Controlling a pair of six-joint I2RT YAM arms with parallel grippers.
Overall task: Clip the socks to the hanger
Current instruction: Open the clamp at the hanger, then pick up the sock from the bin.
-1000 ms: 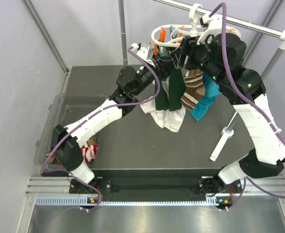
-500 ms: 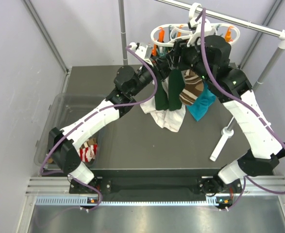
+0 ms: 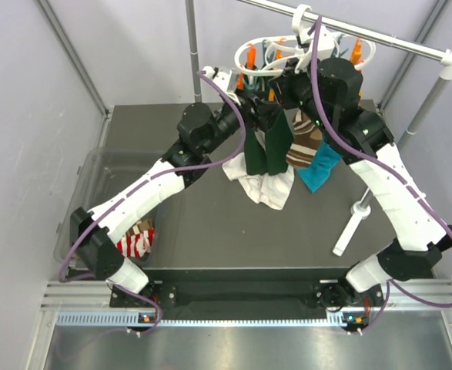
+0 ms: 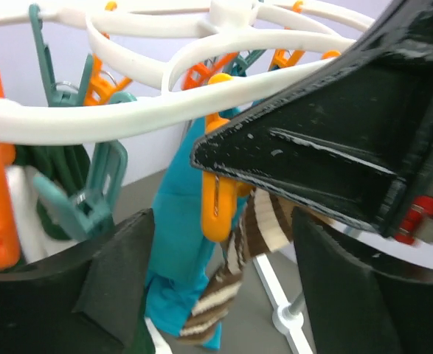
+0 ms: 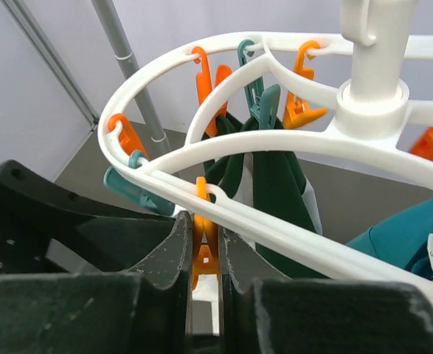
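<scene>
**White plastic hanger on the rail, one orange clip pinched by the right jaws**

The hanger [image 3: 250, 52] is hung by its top hook from the grey metal rail [image 3: 395, 38] at the far side of the dark desk [image 3: 210, 231]. Orange and teal clips dangle from its oval rings. Both arms are raised to it, and their wrists are close together just under the frame.

In the right wrist view the right jaws are seen closed on an orange clip [image 5: 203, 262], which hangs from the near ring and is gripped from both sides. In the left wrist view the left jaws are seen spread wide, with nothing held. One finger [image 4: 120, 280] lies low on the left and the other low on the right. The same orange clip [image 4: 220, 203] hangs in the gap between them, its top at the tip of the right arm's dark body.

A brown-and-cream striped sock [image 3: 306, 146] hangs just behind and below that clip. It cannot be told which clip, if any, holds it. Beside it a teal sock [image 3: 323, 168], dark green socks [image 3: 268, 146] and a white cloth [image 3: 268, 191] are hung from the frame, above the desk.

A red-and-white striped sock [image 3: 137, 243] is left in the clear plastic bin [image 3: 87, 181] at the desk's left edge. It is well apart from the hanger and partly hidden by the left arm.
</scene>
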